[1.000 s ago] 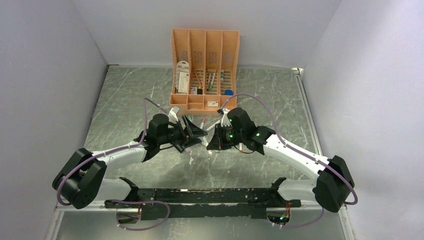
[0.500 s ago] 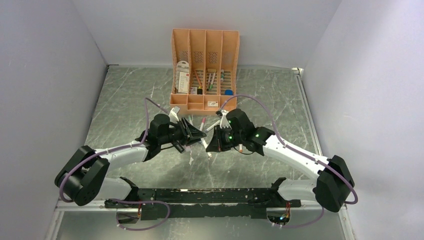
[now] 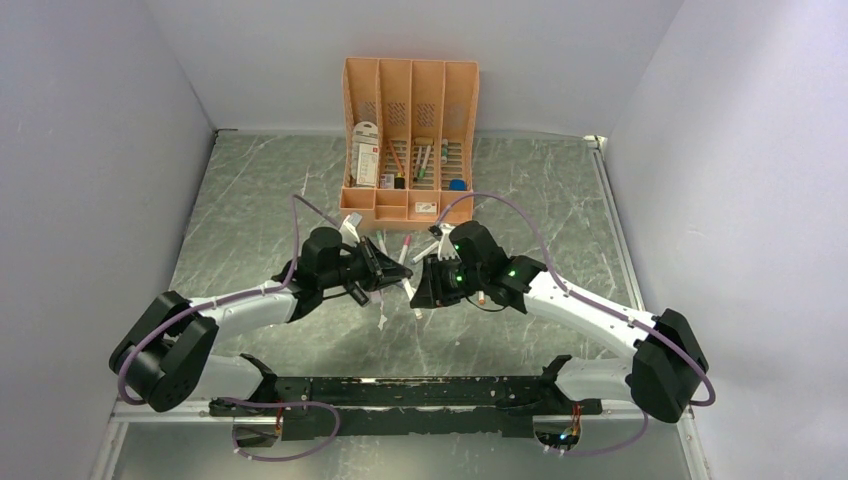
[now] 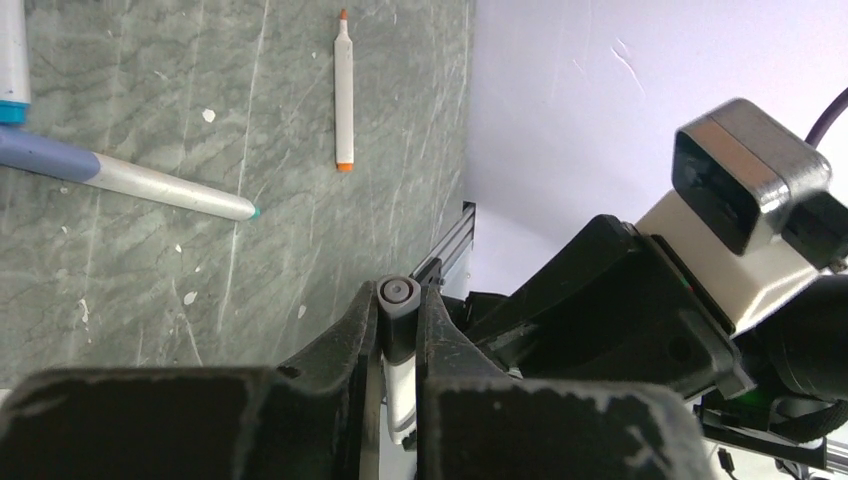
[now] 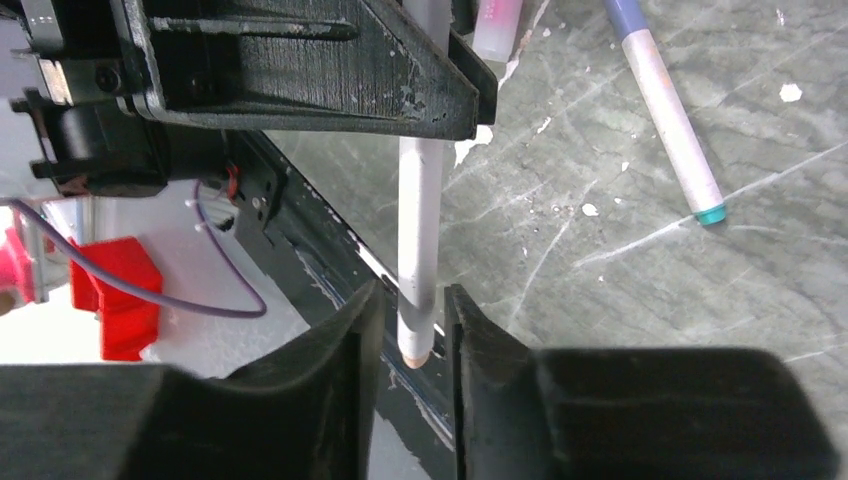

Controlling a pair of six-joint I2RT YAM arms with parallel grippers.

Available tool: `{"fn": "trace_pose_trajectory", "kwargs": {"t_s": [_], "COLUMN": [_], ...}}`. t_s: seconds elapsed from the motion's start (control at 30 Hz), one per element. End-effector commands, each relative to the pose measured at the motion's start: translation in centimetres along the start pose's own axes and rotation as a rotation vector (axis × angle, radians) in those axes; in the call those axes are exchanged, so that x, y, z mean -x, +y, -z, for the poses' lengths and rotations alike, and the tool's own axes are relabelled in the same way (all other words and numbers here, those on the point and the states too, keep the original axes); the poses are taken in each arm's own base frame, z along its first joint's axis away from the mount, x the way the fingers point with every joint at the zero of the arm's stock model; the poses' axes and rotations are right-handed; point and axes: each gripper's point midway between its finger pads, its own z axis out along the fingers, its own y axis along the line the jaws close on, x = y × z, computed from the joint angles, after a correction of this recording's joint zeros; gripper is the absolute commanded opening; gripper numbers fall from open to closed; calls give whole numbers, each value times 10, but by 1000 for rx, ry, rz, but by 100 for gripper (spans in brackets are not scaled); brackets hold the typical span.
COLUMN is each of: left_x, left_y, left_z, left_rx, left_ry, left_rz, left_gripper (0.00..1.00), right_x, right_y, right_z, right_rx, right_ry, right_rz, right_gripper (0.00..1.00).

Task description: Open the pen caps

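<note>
Between your left gripper (image 4: 398,330) and right gripper (image 5: 415,340) spans a pen (image 5: 420,220): left clamps its end; right's hold you cannot tell. Beyond, the organizer (image 3: 410,70) label (image 3: 366,152) is unreadable; markers (image 5: 668,110) lie beneath.

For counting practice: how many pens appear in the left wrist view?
4: held pen in the jaws; orange-tipped pen above; teal-tipped pen left; cropped pen top-left. Others may be hidden.

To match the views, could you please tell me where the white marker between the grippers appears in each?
Top external: white marker, near picture centre.
Left wrist: bottom centre, seen end-on.
Right wrist: centre, upright.
Shared landmark: teal-tipped pen, in both wrist views.
</note>
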Motion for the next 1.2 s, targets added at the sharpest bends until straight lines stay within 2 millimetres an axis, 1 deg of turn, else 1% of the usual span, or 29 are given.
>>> {"fn": "trace_pose_trajectory", "kwargs": {"t_s": [0.0,0.03,0.1,0.37,0.5,0.7,0.77,0.9,1.1,1.17], "left_x": [2,2,0,-10,-14,-18,-18,-16,-9,-6], "left_y": [-12,-13,-14,-20,-22,-18,-17,-16,-21,-21], "left_z": [-1,-1,-1,-5,-7,-9,-10,-11,-10,-10], "left_rx": [-11,-11,-11,-1,12,29,36,46,61,71], "left_ry": [-2,-1,2,32,42,44,46,36,7,-1], "left_rz": [-52,-56,-63,-90,-109,-122,-127,-139,-187,-203], "left_gripper": [8,8,7,7,7,7,7,7,7,7], "right_x": [-2,-2,-1,12,18,15,12,3,-19,-24], "right_y": [-1,-2,-4,-5,-2,0,-1,-3,-12,-15], "right_z": [-3,-4,-7,-18,-20,-18,-17,-16,-18,-18], "right_rx": [-5,-9,-16,-33,-32,-25,-24,-24,-23,-26], "right_ry": [1,3,6,-2,-4,-1,2,8,38,39], "right_rz": [4,5,9,31,38,37,34,25,-14,-20], "right_gripper": [35,38,42,43,33,6,0,0,0,0]}}
